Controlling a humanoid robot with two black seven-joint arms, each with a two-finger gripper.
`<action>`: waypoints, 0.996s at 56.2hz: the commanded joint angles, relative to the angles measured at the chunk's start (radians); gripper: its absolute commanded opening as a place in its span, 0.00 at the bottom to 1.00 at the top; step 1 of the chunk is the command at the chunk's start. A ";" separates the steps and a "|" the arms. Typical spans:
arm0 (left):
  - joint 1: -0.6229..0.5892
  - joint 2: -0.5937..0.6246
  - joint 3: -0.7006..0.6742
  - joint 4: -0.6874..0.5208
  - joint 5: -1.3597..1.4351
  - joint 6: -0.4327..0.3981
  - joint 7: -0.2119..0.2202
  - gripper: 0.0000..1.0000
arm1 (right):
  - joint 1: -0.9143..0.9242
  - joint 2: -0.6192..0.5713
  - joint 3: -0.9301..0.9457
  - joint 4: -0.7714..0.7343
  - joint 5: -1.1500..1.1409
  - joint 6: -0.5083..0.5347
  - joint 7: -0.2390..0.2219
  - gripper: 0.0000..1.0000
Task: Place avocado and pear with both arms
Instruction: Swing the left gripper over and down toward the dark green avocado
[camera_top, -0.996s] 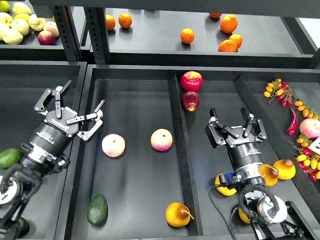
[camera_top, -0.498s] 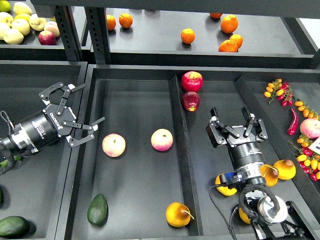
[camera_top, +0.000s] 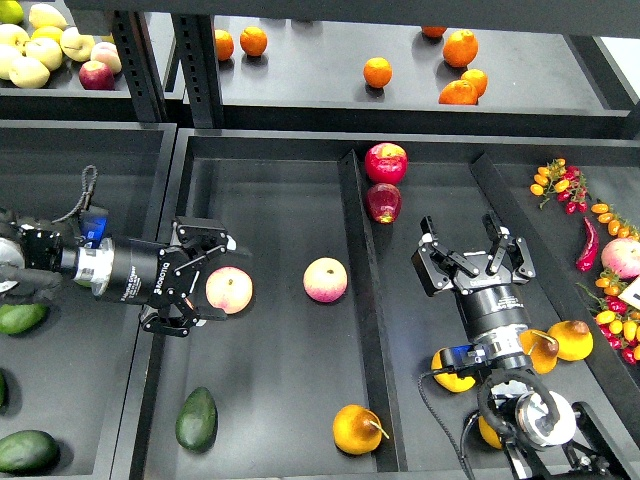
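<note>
The avocado (camera_top: 196, 419) lies at 7 o'clock in the middle bin (camera_top: 270, 400), dark green and glossy, egg-shaped, its narrower end pointing up to 12. The pear (camera_top: 356, 429) sits at 5 o'clock in the same bin, near the divider (camera_top: 365, 330); it is round and golden-yellow with an orange tint, and a thin brown curved stem sticks out toward 3 o'clock. The two lie well apart, with bare bin floor between them.

The left gripper (camera_top: 222, 290) reaches in from 9 o'clock, lying sideways, its fingers spread around a pink-yellow apple (camera_top: 229, 290); whether they touch it I cannot tell. A second apple (camera_top: 325, 280) rests at 3 o'clock of the first. The right gripper (camera_top: 473, 252) points to 12 in the right bin, its fingers spread wide, holding nothing
</note>
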 joint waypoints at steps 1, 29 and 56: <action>-0.167 -0.009 0.236 0.000 0.058 0.000 0.000 0.99 | 0.000 0.000 0.046 -0.001 -0.017 -0.004 0.000 1.00; -0.389 -0.233 0.688 0.061 0.155 0.000 0.000 0.99 | 0.000 0.000 0.090 -0.003 -0.067 -0.003 0.003 1.00; -0.391 -0.507 0.822 0.197 0.147 0.000 0.000 1.00 | 0.000 0.000 0.092 -0.001 -0.087 -0.001 0.006 1.00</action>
